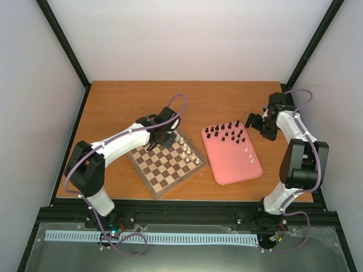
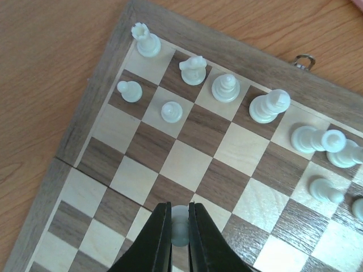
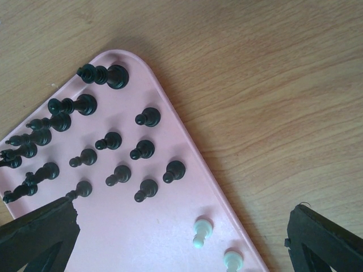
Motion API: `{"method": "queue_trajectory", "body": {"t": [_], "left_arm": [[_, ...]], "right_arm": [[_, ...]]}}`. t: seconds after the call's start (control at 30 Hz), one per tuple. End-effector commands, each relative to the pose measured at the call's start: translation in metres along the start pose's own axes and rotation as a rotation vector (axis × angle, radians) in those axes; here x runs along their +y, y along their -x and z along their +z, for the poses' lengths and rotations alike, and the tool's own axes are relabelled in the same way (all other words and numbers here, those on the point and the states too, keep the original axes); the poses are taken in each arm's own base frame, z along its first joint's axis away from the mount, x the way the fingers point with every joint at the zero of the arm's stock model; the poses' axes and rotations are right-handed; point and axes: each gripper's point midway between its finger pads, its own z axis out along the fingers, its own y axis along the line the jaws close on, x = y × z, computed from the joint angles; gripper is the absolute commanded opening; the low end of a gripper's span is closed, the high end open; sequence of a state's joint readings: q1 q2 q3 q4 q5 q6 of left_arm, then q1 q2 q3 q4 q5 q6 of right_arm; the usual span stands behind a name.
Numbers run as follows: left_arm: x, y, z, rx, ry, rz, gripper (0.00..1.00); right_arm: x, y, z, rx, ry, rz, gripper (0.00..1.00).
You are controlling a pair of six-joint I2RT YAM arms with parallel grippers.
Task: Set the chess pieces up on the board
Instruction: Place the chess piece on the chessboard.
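The chessboard (image 1: 161, 170) lies left of centre. Cream-white pieces (image 1: 185, 148) stand along its far right edge; in the left wrist view a rook (image 2: 146, 41), a knight (image 2: 193, 69), a bishop (image 2: 225, 88) and two pawns (image 2: 130, 90) fill one corner of the board (image 2: 91, 107). My left gripper (image 1: 165, 139) hangs over the board, shut on a white pawn (image 2: 180, 225) held above the squares. My right gripper (image 1: 256, 122) is open and empty above the pink tray's far right corner. Black pieces (image 3: 113, 141) and three white pawns (image 3: 201, 231) stand on the tray.
The pink tray (image 1: 235, 170) lies right of the board on the wooden table, with black pieces (image 1: 227, 133) at its far end and white pawns (image 1: 248, 153) near its right rim. Black frame posts and white walls enclose the table.
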State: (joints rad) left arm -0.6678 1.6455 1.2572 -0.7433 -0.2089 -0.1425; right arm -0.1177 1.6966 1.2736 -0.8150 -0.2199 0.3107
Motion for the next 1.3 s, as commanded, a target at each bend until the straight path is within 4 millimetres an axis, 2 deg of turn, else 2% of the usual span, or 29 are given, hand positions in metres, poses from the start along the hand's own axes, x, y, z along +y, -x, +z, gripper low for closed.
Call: {"method": "queue_trajectory", "body": {"t": [0.0,0.17,0.43,0.77,1.27], "left_arm": [[-0.001,0.014,0.012,-0.018,-0.003,-0.011,0.01],[-0.004,0.014,0.03,0.019,0.005,-0.003,0.01],[-0.009,0.02,0.045,0.028,-0.008,0.001,0.01],[-0.013,0.021,0.061,0.042,-0.014,-0.005,0.01],[-0.014,0.025,0.073,0.049,-0.017,-0.015,0.03]], "right_arm": [[-0.001,0.001,-0.009,-0.028,0.004,-0.006,1.0],[-0.002,-0.001,-0.008,-0.023,0.004,-0.006,1.0],[-0.002,0.002,-0.008,-0.026,-0.002,-0.009,1.0],[-0.003,0.001,-0.004,-0.018,-0.005,-0.008,1.0],[-0.005,0.001,0.001,-0.006,-0.012,-0.007,1.0]]}}
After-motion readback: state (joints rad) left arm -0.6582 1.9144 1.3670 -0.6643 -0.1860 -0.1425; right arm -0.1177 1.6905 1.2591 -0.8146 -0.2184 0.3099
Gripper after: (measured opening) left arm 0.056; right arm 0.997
